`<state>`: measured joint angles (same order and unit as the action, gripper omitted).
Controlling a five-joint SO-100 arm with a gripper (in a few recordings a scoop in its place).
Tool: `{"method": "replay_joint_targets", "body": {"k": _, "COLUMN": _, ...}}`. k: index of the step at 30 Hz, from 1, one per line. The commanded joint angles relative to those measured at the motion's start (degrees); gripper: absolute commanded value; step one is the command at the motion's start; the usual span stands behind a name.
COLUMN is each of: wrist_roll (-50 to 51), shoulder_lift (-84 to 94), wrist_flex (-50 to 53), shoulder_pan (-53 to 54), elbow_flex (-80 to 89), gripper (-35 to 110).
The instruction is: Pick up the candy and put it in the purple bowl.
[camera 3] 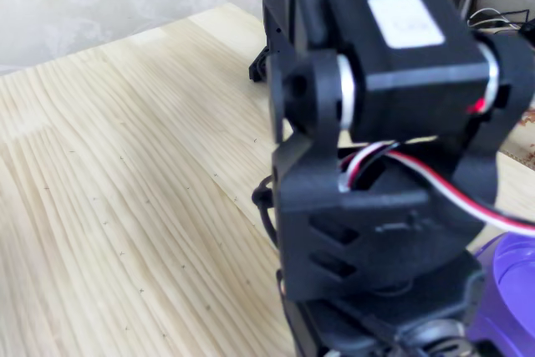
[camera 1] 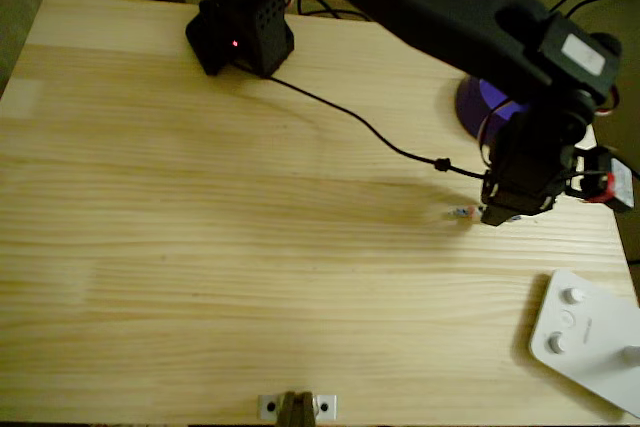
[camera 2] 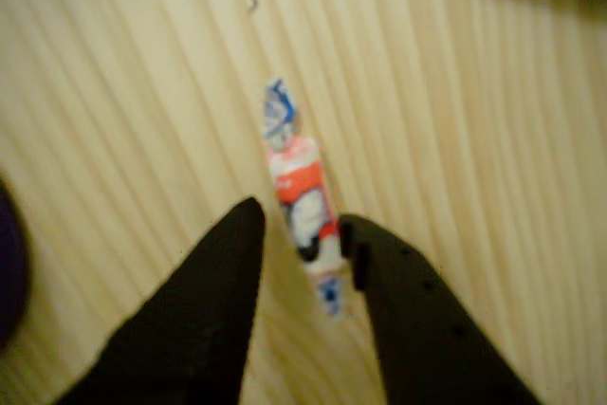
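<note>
Hand (camera 2: pixel 302 234) straddles candy (camera 2: pixel 302 198), open.

Purple bowl (camera 1: pixel 487 107) mostly hidden behind arm; candy (camera 2: pixel 303 204) blurred

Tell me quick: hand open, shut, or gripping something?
Hand: open, fingers straddling the lower end of the small red-and-white wrapped candy on the wooden table; not yet closed on it.

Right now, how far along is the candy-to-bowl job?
Done: the gripper has reached the candy, open fingers either side of its near end. In hand: the grasp; the candy seems to lie on the table. Left: close, lift, carry to the purple bowl.
</note>
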<state>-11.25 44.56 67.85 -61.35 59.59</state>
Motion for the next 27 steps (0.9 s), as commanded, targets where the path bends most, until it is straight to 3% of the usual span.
{"method": "replay_joint_targets", "body": {"k": 1, "wrist_roll": 0.0, "shoulder_lift": 2.9, "wrist_flex": -0.4, "shoulder_pan": -0.4, "elbow_flex": -4.7, "gripper": 11}}
{"method": "replay_joint_targets", "body": {"k": 27, "wrist_roll": 2.5, "shoulder_lift": 5.4, "wrist_flex": 0.1, "shoulder_pan": 1.2, "elbow_flex": -4.6, "gripper": 6}}
